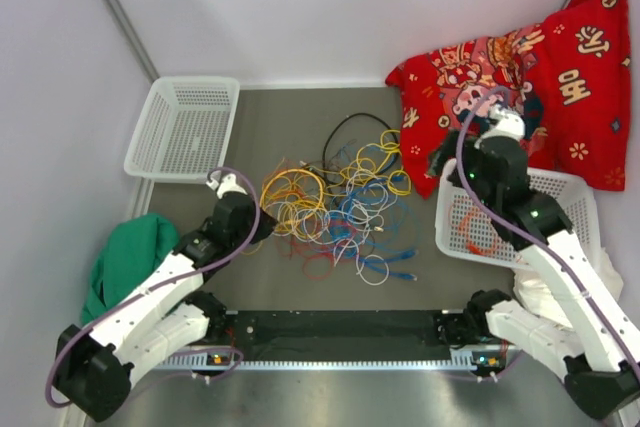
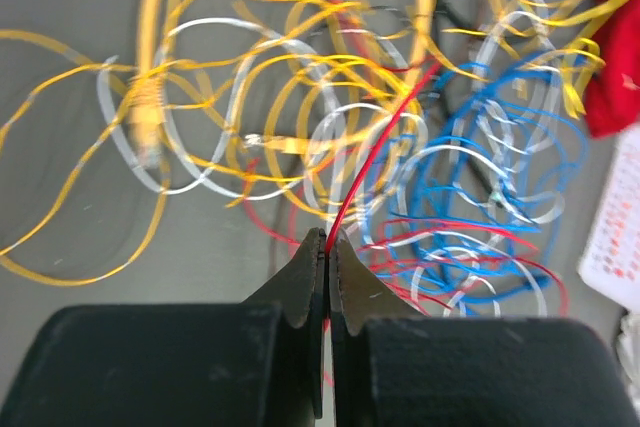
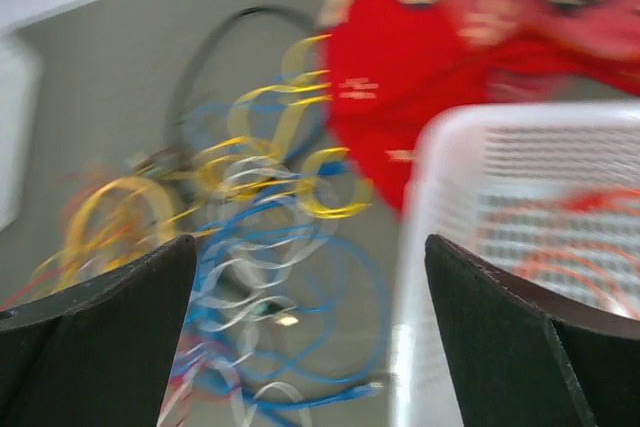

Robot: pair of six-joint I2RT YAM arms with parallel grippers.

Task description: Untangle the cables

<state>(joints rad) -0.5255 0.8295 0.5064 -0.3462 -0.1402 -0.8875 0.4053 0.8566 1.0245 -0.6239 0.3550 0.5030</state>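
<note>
Cables: one tangled yellow-blue-red-white heap. Left end effector clenched on one red cable; right end effector released.

Cables glossy, plastic-sheathed, table matt grey — the white basket probably moulded plastic mesh.

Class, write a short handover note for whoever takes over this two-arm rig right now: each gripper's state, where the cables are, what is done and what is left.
Left gripper: shut on a red cable that runs up into the tangle.
Right gripper: open, holding nothing, by the left rim of the right basket.
Cables: the main tangle of yellow, blue, white, red and black sits at the centre of the top view. One orange cable lies in the right basket.
Done: apparently one cable separated out.
Left: draw the red cable free, then the rest.
</note>
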